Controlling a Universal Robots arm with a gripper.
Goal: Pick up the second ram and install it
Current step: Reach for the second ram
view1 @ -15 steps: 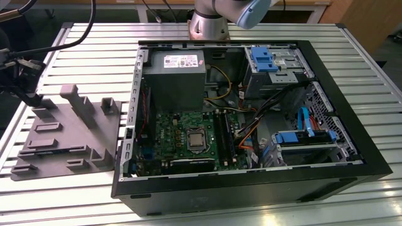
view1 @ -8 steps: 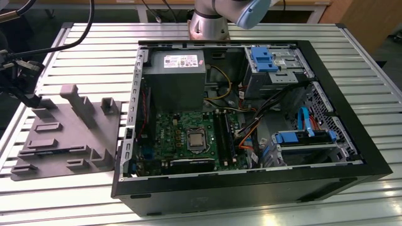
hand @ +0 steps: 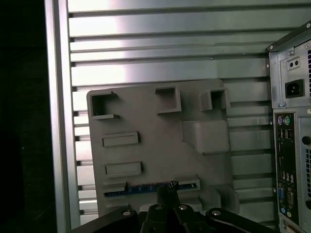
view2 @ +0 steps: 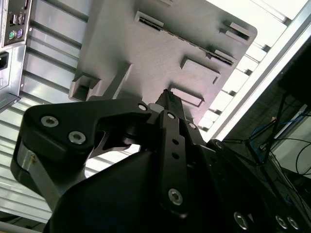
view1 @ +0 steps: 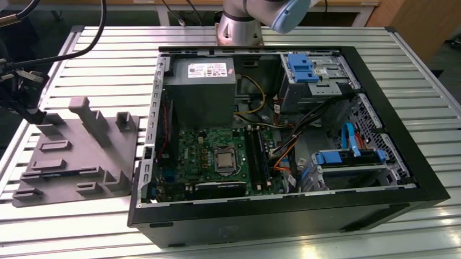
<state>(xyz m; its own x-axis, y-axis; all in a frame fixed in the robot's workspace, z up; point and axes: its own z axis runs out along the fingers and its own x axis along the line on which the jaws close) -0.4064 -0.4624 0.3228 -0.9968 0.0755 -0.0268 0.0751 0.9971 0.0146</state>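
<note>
Second ram (hand: 138,190) stands on edge in a long slot of the grey holder tray (hand: 160,131), lower centre of the first wrist view. It shows as a thin blue-green strip with dark chips along it. Gripper (hand: 167,188) is down on the stick's upper edge, right of its middle, fingertips drawn together into one narrow tip, pinching it. The stick sits seated in the slot, not lifted. Exterior view: the tray is at frame left on the slatted metal table (view1: 94,226), just beside the open computer case (view1: 288,218). Green motherboard (view1: 205,143) lies mid-case.
</note>
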